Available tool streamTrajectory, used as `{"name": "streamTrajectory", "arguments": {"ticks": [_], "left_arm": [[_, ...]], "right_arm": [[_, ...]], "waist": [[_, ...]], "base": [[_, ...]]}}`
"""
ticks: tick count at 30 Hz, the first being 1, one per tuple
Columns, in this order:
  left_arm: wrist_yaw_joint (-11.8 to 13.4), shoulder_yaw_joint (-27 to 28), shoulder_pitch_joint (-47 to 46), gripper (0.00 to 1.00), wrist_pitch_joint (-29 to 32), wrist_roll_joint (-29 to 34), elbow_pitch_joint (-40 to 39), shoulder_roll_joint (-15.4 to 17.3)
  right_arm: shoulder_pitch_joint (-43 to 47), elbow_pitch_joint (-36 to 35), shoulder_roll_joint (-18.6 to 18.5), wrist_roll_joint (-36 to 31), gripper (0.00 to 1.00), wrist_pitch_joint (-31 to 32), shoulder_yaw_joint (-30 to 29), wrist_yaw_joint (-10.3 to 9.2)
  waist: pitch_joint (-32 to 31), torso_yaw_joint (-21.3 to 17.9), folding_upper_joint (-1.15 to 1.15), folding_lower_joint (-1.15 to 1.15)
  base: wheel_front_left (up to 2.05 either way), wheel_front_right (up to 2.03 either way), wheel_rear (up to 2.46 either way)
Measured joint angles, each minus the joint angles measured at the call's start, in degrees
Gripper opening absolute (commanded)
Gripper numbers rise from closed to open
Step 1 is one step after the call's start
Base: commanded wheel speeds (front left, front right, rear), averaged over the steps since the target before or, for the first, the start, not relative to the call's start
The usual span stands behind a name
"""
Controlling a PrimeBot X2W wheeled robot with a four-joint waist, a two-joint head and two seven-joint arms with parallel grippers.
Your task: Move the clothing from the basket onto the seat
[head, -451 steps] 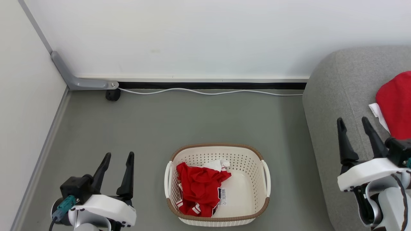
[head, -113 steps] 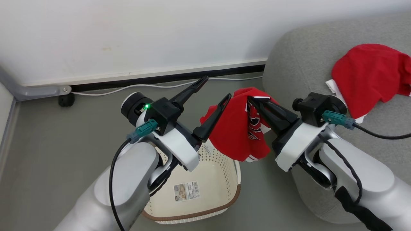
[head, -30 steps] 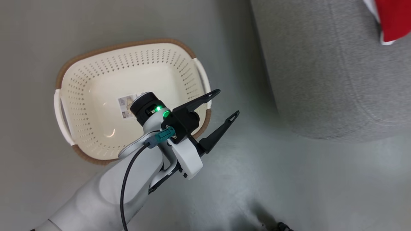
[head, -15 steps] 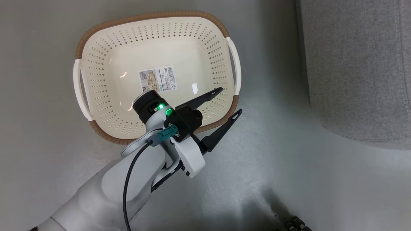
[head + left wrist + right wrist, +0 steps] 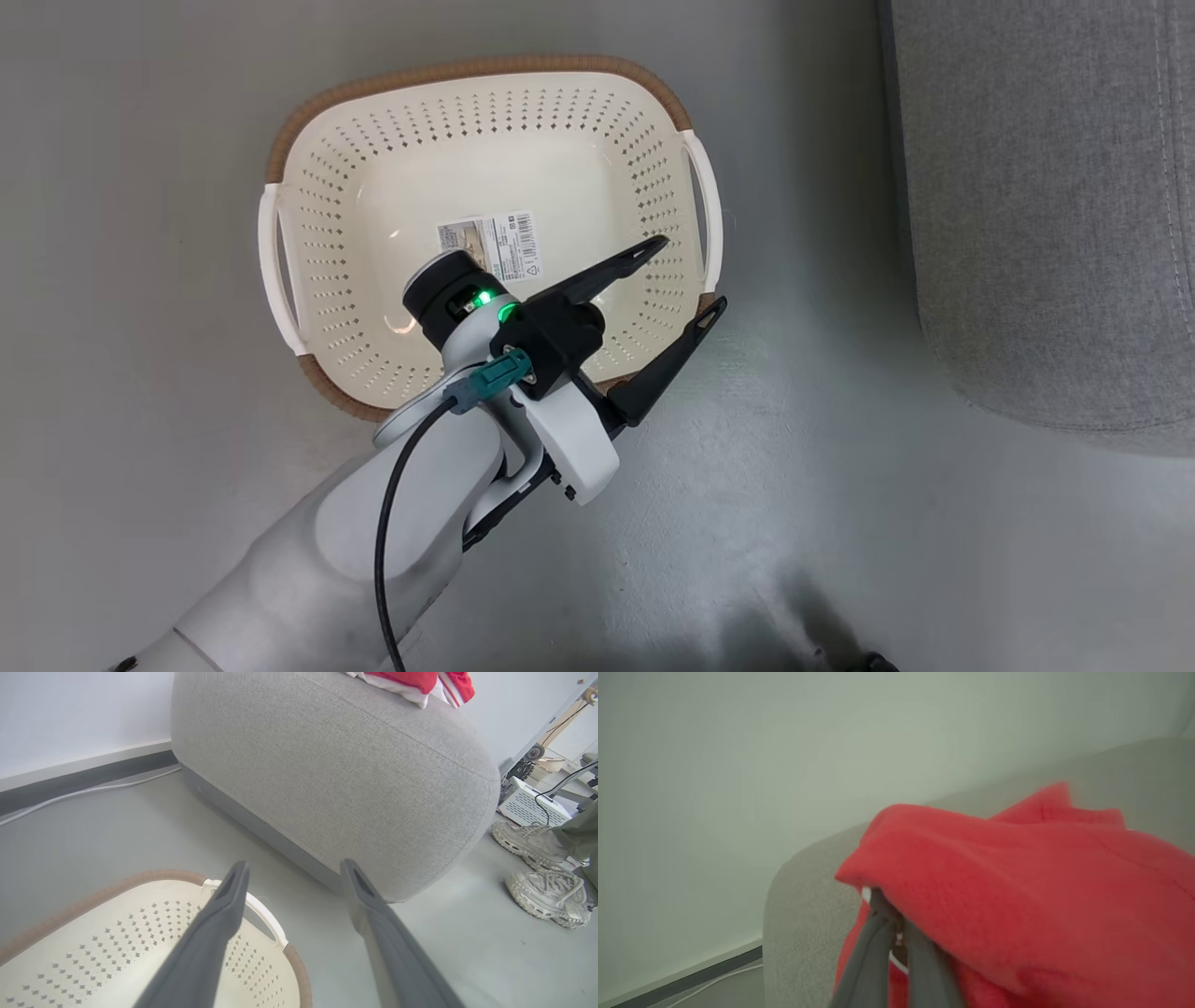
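Observation:
The cream basket (image 5: pixel 485 67) stands on the floor with nothing in it but a barcode sticker (image 5: pixel 490 245). My left gripper (image 5: pixel 690 275) hovers open over its near right corner, holding nothing; in the left wrist view its fingers (image 5: pixel 219 919) spread above the basket rim (image 5: pixel 140 877), pointing at the grey seat (image 5: pixel 327 774). Red clothing (image 5: pixel 411 679) with white trim lies on top of the seat. In the right wrist view my right gripper (image 5: pixel 889 914) is shut on red clothing (image 5: pixel 1017 882), held beside and above the seat (image 5: pixel 803 896).
The seat (image 5: pixel 1046 215) fills the right side of the head view, with bare grey floor (image 5: pixel 794 523) between it and the basket. A person's pale shoes (image 5: pixel 537 868) stand on the floor past the seat's corner. A white cable (image 5: pixel 84 791) runs along the wall's foot.
The head camera has shifted, so the basket and seat sit a little further right and lower in the picture. My left gripper stays open over the basket's corner.

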Motion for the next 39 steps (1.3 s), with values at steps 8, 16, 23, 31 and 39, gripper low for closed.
{"name": "streamTrajectory", "arguments": {"ticks": [8, 16, 23, 31, 39], "left_arm": [[0.01, 3.54, 1.75, 1.00, 0.00, 0.00, -0.35, -0.78], [0.00, 9.22, 6.38, 1.00, 0.00, 0.02, -0.54, -1.91], [0.00, 15.97, 11.87, 1.00, 0.00, 0.80, -0.56, -2.59], [0.00, 25.22, 18.51, 1.00, 0.00, 3.65, 0.26, -4.28], [0.00, 36.34, 24.86, 1.00, 0.00, 7.61, 1.18, -5.70]], "right_arm": [[8.27, -0.78, -3.24, 9.37, 1.00, -0.68, 11.51, 0.01], [16.32, -5.05, -4.08, 15.30, 1.00, -0.77, 21.31, 0.00], [22.07, -9.40, -4.78, 17.88, 1.00, -0.83, 25.87, 0.00], [28.59, -14.34, -4.08, 18.11, 1.00, -0.85, 31.27, 0.00], [35.17, -19.25, -3.01, 17.19, 1.00, -0.85, 34.29, 0.00]], "waist": [[-3.61, 1.02, 0.00, 0.00], [-9.12, 2.16, 0.00, 0.00], [-14.86, 3.55, 0.00, 0.00], [-21.80, 5.84, 0.00, 0.00], [-28.46, 8.56, 0.00, 0.00]], "base": [[0.00, 0.00, 0.00], [0.00, 0.00, 0.00], [0.00, 0.00, 0.00], [0.00, 0.00, 0.00], [0.00, 0.00, 0.00]]}}
